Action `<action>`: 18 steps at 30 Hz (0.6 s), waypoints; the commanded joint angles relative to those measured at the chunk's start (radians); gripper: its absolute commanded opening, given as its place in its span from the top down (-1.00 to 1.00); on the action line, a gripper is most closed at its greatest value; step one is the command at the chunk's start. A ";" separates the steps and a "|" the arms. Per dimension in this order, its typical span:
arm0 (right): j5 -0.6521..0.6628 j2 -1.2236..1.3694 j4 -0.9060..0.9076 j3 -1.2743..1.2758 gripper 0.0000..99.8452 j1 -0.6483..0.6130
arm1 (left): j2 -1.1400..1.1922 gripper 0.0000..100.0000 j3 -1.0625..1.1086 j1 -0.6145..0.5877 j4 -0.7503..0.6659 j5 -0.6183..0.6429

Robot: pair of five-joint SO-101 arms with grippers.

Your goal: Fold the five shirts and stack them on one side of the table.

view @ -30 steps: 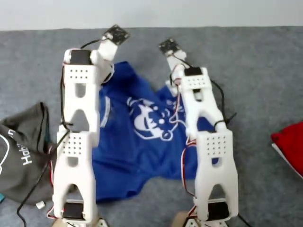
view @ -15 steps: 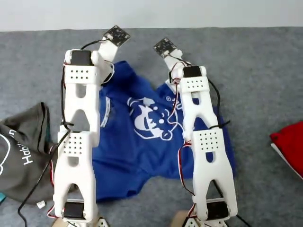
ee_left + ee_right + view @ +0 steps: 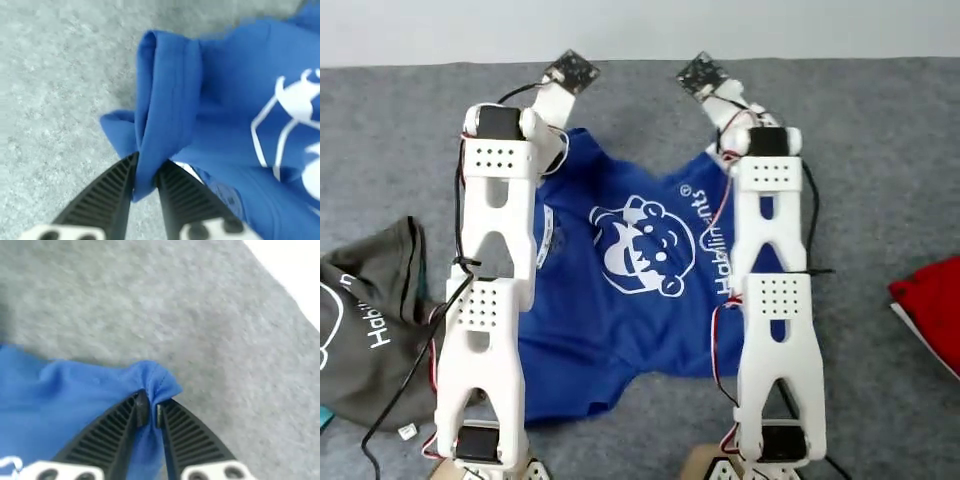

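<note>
Blue shirt (image 3: pixel 620 330) puckers in both arms' ribbed fingers (image 3: pixel 107 197).

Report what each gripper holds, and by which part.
Both hold the blue shirt. The left gripper is shut on a folded band of cloth at its far edge; the right gripper pinches a bunched hemmed corner, also at the far edge.

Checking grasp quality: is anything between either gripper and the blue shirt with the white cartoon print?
Nothing visible does. The left gripper and the right gripper each pinch a fold of the blue white-printed shirt directly, over the grey fabric-covered table.
</note>
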 commanded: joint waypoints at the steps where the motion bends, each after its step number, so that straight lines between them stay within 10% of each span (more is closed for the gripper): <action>1: 0.011 -0.105 -0.010 -0.052 0.98 0.059 | -0.107 0.99 -0.044 0.000 -0.086 0.048; 18: 0.005 -0.208 0.044 -0.049 0.98 0.162 | -0.132 0.99 -0.042 0.055 -0.175 0.060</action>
